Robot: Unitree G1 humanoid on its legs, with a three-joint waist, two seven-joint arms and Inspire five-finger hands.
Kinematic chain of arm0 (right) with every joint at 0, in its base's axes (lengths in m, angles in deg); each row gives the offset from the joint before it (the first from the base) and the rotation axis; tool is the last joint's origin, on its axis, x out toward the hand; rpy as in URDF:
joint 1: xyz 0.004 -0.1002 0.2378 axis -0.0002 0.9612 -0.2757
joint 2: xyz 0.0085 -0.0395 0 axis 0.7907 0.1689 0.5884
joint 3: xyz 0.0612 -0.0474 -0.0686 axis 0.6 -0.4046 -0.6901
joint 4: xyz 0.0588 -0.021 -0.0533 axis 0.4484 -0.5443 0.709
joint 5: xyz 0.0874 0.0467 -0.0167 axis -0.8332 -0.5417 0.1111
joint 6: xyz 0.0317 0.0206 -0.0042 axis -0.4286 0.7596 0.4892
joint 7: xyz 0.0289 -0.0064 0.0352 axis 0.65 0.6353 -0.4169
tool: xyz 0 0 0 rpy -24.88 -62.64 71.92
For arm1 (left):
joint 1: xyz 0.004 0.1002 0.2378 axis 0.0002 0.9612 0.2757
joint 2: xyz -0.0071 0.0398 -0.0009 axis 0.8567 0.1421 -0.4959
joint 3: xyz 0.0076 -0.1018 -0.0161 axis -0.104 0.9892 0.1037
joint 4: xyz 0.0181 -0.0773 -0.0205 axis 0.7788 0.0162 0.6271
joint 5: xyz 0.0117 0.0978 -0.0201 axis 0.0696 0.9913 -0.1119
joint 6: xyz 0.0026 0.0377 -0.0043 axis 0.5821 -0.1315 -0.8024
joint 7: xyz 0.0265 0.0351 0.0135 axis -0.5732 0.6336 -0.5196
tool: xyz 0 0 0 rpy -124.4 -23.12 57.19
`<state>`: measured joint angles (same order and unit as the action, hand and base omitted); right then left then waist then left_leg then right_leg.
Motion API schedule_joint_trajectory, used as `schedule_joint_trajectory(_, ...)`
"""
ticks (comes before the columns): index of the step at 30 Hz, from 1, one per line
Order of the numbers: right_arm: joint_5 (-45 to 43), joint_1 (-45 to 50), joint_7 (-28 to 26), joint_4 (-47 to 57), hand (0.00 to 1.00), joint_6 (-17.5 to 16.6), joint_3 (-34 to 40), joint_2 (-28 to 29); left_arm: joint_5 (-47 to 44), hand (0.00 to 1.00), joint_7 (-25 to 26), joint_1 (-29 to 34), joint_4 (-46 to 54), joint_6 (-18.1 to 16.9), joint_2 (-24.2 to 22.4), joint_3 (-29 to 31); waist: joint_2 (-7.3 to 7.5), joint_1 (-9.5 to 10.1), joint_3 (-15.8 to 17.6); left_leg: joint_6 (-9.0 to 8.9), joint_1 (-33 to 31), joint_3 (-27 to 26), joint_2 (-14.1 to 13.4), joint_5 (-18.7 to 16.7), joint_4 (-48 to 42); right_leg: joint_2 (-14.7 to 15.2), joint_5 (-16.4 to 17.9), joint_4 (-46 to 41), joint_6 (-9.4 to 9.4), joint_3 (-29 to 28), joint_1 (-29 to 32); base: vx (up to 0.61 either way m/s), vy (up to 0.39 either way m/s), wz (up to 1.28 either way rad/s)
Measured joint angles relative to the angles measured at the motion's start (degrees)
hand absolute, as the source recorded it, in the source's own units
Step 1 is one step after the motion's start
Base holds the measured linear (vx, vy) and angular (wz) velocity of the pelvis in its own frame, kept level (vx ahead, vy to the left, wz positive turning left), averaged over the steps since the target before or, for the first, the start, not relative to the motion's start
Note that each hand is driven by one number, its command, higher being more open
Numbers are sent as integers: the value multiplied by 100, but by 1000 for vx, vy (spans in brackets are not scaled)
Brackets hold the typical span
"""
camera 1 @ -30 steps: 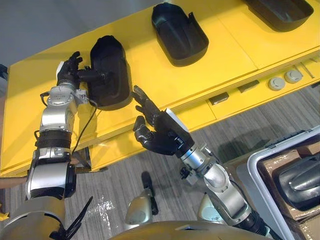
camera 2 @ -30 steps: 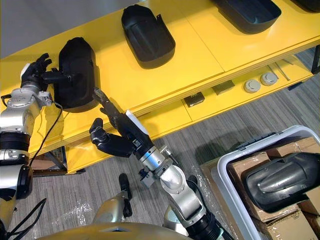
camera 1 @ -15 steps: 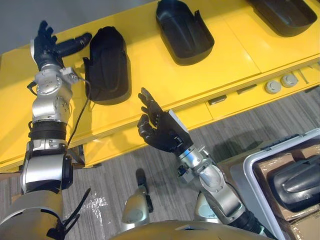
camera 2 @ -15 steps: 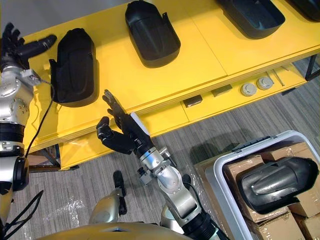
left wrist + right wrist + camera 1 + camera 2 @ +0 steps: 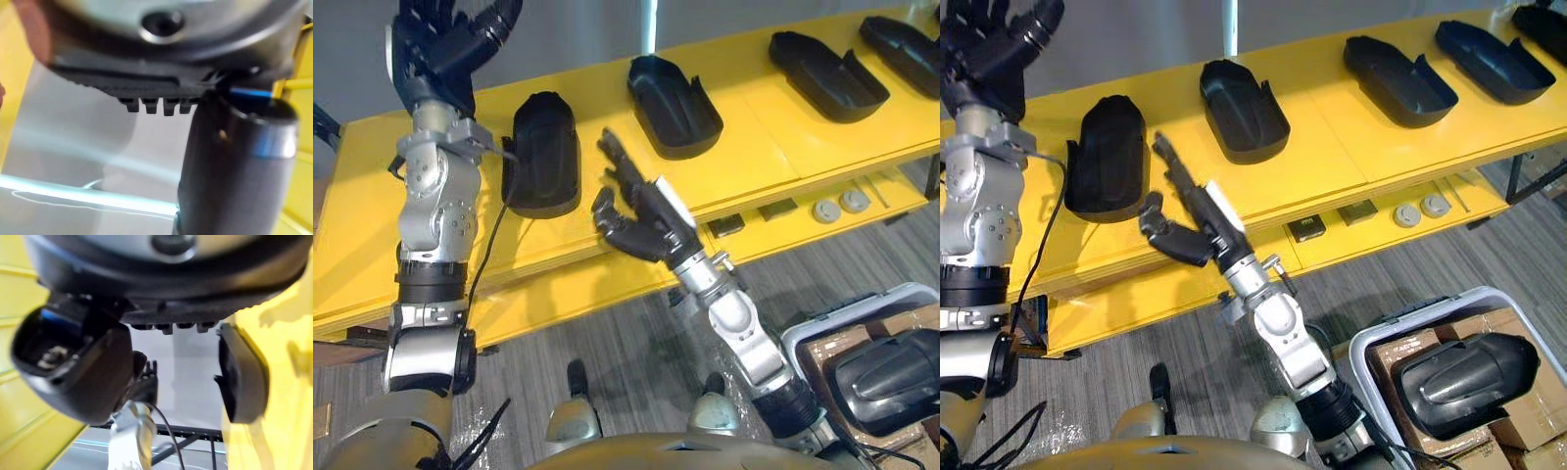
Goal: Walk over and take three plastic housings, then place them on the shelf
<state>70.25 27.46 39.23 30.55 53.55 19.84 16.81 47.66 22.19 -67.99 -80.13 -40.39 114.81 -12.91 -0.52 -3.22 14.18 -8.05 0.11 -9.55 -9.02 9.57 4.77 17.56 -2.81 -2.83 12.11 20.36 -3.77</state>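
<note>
Now that the left robot hand (image 5: 445,49) has let go and risen well above the yellow shelf (image 5: 764,137), the leftmost black plastic housing (image 5: 544,152) lies released on the shelf top, apart from both hands. The left hand's fingers are loosely spread and hold nothing. The right robot hand (image 5: 641,211) hovers over the shelf's front edge, fingers straight, also empty. This placement looks finished.

A second ago the left hand was against that housing's left side; half a second ago it had just lifted beside it. The camera has also shifted, so one more housing shows along the shelf. Another housing (image 5: 1464,370) rests on cardboard boxes in a grey bin (image 5: 1430,302) on the floor.
</note>
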Motion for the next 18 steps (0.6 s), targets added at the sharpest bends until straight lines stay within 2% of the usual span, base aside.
schedule_joint_trajectory(3, -3, -218, 43, -1, 100, -9, 278, -99, 743, 100, 120, 723, 436, 7, -306, 413, 25, 45, -153, -13, 23, 123, 1, 8, 2, -12, -1, 58, -3, 141, -154, -17, -3, 18)
schedule_joint_trajectory(5, -1, -269, 241, -50, 100, 28, 519, -100, 1304, 100, 132, 1542, 1189, -39, -763, 718, 19, 204, -260, -31, 16, 250, -7, 19, 3, -43, -1, 123, -5, 300, -282, -4, -14, 27)
schedule_joint_trajectory(7, 8, -407, 414, -242, 100, 138, 710, -99, 1671, 100, 129, 2227, 1723, -136, -1082, 755, 26, 364, -333, -49, 7, 365, -9, 31, 3, -74, -1, 200, -5, 432, -376, -16, -21, 33)
schedule_joint_trajectory(8, 30, -587, 521, -466, 100, 286, 826, -99, 1939, 100, 108, 2695, 2059, -190, -1314, 752, 23, 480, -367, -61, 2, 450, -9, 39, 4, -85, 4, 208, -10, 514, -453, -20, -21, 32)
schedule_joint_trajectory(9, 72, -691, 575, -584, 100, 380, 882, -97, 2062, 100, 102, 2925, 2223, -214, -1424, 747, 24, 510, -372, -72, 0, 486, -7, 46, 5, -90, 6, 214, -12, 559, -470, -48, -23, 36)
schedule_joint_trajectory(12, 222, -1228, 854, -1292, 100, 880, 1103, -115, 2478, 100, -176, 3852, 2726, -247, -1830, 734, 11, 823, -431, -87, -135, 726, -11, 88, 10, -153, 27, 293, -44, 809, -565, -63, -15, 35)
schedule_joint_trajectory(15, 215, -1883, 1024, -2248, 100, 1267, 1146, -130, 2447, 100, -505, 4356, 2745, -248, -1984, 731, -1, 1061, -433, -95, -216, 937, 2, 154, 14, -178, 28, 296, -45, 1026, -655, -78, -19, 36)
schedule_joint_trajectory(18, 197, -2419, 1256, -3024, 100, 1384, 1227, -149, 2433, 100, -900, 4846, 2765, -341, -2122, 603, -12, 1297, -426, -100, -315, 1116, 47, 201, 12, -178, 28, 301, -41, 1222, -720, -62, -3, 36)
